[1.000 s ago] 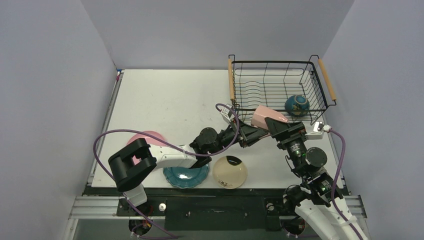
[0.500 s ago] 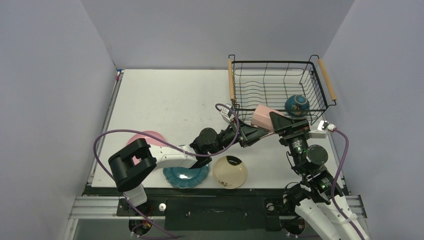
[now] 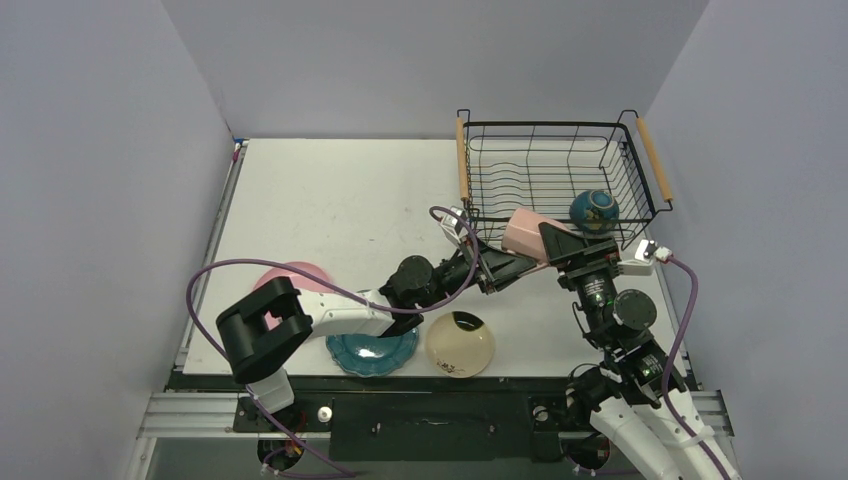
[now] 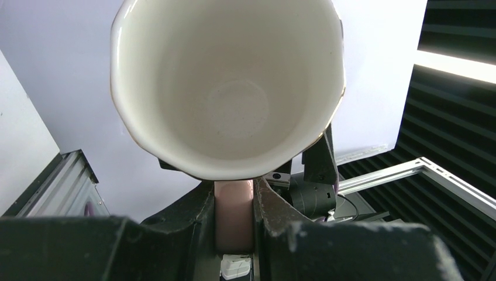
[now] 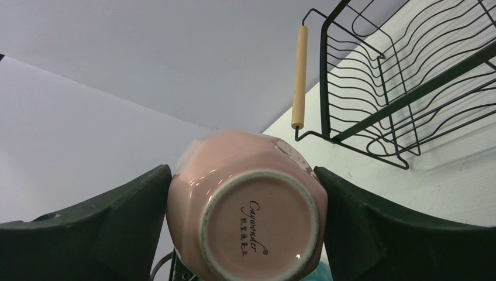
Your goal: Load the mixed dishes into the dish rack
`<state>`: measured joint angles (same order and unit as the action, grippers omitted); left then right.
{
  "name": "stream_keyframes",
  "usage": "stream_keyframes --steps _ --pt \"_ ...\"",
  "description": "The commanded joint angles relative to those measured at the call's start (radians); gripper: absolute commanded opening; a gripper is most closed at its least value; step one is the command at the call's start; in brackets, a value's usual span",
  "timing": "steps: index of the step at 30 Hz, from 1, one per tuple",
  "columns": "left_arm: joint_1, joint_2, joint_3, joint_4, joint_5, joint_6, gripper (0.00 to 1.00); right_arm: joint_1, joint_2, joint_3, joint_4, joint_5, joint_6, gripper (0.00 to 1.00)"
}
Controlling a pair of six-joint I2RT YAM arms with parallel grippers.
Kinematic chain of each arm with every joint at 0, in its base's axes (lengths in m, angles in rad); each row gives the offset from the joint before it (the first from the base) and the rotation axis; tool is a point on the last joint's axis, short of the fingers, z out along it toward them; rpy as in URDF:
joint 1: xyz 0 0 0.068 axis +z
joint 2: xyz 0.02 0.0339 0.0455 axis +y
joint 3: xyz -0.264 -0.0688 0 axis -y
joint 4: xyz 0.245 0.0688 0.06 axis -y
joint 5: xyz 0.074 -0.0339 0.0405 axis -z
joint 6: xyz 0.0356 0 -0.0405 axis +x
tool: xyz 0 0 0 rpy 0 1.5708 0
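Left gripper [image 4: 234, 206] pinches the pink cup [image 3: 524, 233] at the rack's [image 3: 545, 124] near edge while right gripper's [image 5: 243, 178] spread fingers flank its base, grip unclear, apparently a handover.

I see a white worktop [image 3: 330, 200] boxed in by plain lavender-grey walls [image 3: 100, 150] at 9, 12 and 3 o'clock. At 6 o'clock an aluminium rail [image 3: 200, 410] lines its edge, carrying a black plate [image 3: 430, 435] and a small white knob [image 3: 323, 413].

Soft, even overhead light fills the top view, with faint shadows. The left wrist view's near fingers [image 4: 181, 225] blur dark; a light strip [image 4: 462, 65] glares.
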<state>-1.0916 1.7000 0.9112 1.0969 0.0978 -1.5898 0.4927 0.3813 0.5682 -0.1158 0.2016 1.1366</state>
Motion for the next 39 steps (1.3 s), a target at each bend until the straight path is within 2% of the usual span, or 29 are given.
stream_keyframes --steps 1,3,4,5,6,8,13,16,17,21,25,29,31,33,37,38,39 --pt "0.000 -0.063 0.037 0.112 -0.004 0.043 0.00 0.021 0.017 0.011 0.120 -0.077 0.012 0.78" --pt "0.001 -0.070 0.035 0.101 -0.002 0.057 0.00 0.021 0.021 0.008 0.140 -0.089 0.013 0.64" --pt "0.002 -0.073 0.035 0.096 0.000 0.062 0.00 0.022 0.022 0.007 0.147 -0.093 0.013 0.49" --pt "0.003 -0.077 0.034 0.088 0.004 0.070 0.00 0.023 0.020 0.007 0.149 -0.094 0.013 0.41" --pt "0.003 -0.078 0.033 0.081 0.007 0.075 0.00 0.023 0.019 0.008 0.153 -0.091 0.014 0.22" --pt "0.006 -0.080 0.029 0.074 0.011 0.074 0.00 0.023 0.004 0.018 0.133 -0.073 0.025 0.00" --pt "0.023 -0.087 0.024 0.009 0.038 0.060 0.00 0.023 0.014 0.021 0.131 -0.052 0.068 0.00" --pt "0.034 -0.097 0.025 -0.042 0.054 0.059 0.20 0.022 0.021 0.027 0.120 -0.029 0.083 0.00" --pt "0.039 -0.099 0.028 -0.052 0.072 0.059 0.31 0.022 0.023 0.028 0.120 -0.024 0.086 0.00" --pt "0.080 -0.100 0.021 -0.060 0.153 0.044 0.53 0.019 0.035 0.044 0.126 -0.003 0.085 0.00" --pt "0.105 -0.134 -0.023 -0.062 0.172 0.050 0.71 0.021 0.055 0.055 0.130 0.024 0.096 0.00" --pt "0.123 -0.242 -0.030 -0.288 0.170 0.208 0.82 0.019 0.081 0.057 0.163 0.044 0.111 0.00" --pt "0.131 -0.315 -0.029 -0.502 0.139 0.365 0.87 0.012 0.104 0.077 0.166 0.048 0.105 0.00" --pt "0.143 -0.389 -0.034 -0.640 0.097 0.489 0.90 0.001 0.137 0.105 0.167 0.042 0.090 0.00" --pt "0.166 -0.550 -0.051 -0.900 -0.049 0.772 0.95 -0.054 0.216 0.172 0.164 0.001 0.046 0.00" --pt "0.170 -0.599 -0.053 -0.936 -0.100 0.816 1.00 -0.087 0.245 0.182 0.163 -0.012 0.033 0.00" --pt "0.179 -0.625 -0.051 -1.008 -0.126 0.902 0.99 -0.106 0.261 0.207 0.160 -0.042 0.009 0.00"
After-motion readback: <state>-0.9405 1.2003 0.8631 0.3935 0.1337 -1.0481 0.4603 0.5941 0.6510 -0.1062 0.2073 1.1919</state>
